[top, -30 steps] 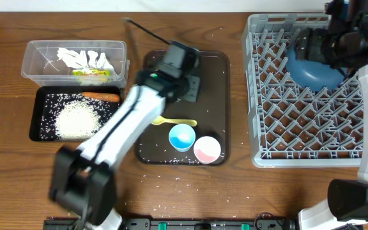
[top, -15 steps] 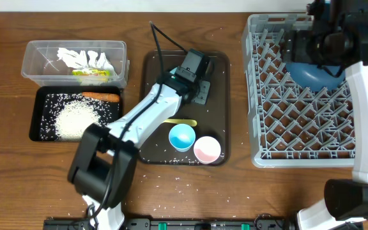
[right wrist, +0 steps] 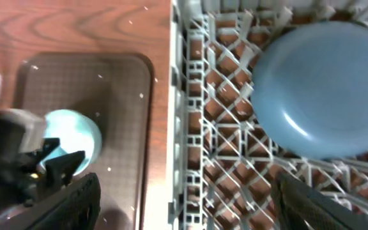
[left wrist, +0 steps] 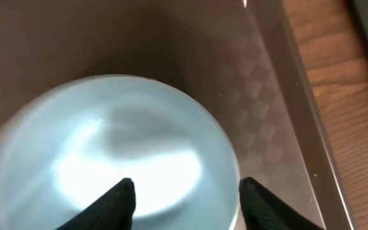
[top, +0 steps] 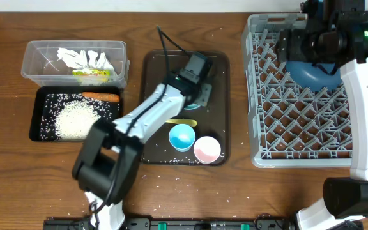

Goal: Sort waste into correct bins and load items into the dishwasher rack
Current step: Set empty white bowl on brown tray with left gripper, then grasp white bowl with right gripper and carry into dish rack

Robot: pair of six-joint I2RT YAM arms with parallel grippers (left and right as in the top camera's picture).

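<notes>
Hovering left gripper (left wrist: 187,204): fingers spread apart, low over the light-blue bowl (left wrist: 126,140). The wrist view is blurred, so I cannot tell whether they touch it.
Light-blue bowl: upright on the far right part of the dark brown serving tray (top: 155,76), mostly hidden under the left gripper in the overhead view.
Right gripper (right wrist: 190,207): fingers wide apart with nothing between them, above the far part of the dishwasher rack (top: 305,134).
Dark-blue bowl (right wrist: 315,96): in the far part of the rack among the pegs, underside facing up, below the right gripper and not in its grasp.
Yellow spoon (top: 179,121): flat on the serving tray, between the light-blue bowl and the cups.
Blue cup (top: 182,137): upright on the near part of the serving tray, mouth up.
Pink cup (top: 207,149): upright just right of the blue cup, near the tray's near right corner.
Clear tub (top: 37,51): at the far left of the table (top: 18,185), holding the crumpled white tissue (top: 75,59) and the yellow-green wrapper (top: 91,74).
Black tray (top: 40,131): just in front of the tub, holding a heap of rice (top: 75,119), with the orange stick (top: 101,97) along its far edge.
Stray grains (top: 171,185): scattered on the table in front of the serving tray, with a few on the tray itself.
</notes>
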